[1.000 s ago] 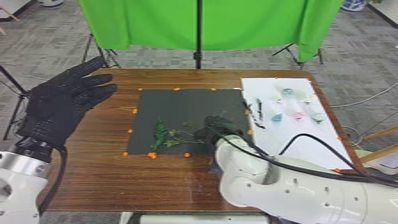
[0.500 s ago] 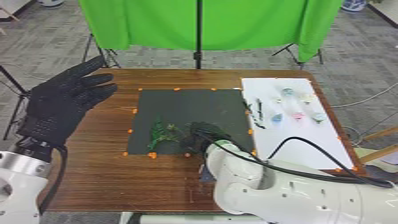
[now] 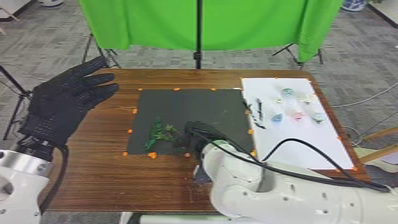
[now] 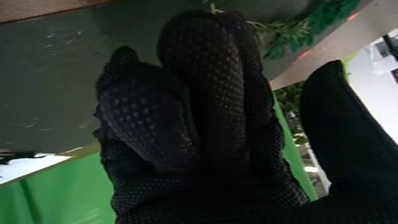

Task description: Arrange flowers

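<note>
Brown table [image 3: 98, 185], green sprigs [image 3: 156, 136] on dark mat [image 3: 187, 106], right hand [image 3: 199, 132] open beside them, left hand [image 3: 60, 102] open

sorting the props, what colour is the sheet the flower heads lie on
The sheet is white, clearest in the head view.

Greenery [image 3: 155, 136] on mat [image 3: 178, 106], flowers [image 3: 298, 117] on sheet [image 3: 265, 87] to its right, table [image 3: 98, 185] beneath

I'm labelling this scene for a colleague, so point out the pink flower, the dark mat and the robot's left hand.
Pink flower [image 3: 298, 116]: head view, on its blossom.
Dark mat [image 3: 182, 106]: head view, on its bare surface.
Left hand [image 3: 59, 102]: head view, on the middle of its glove.
</note>
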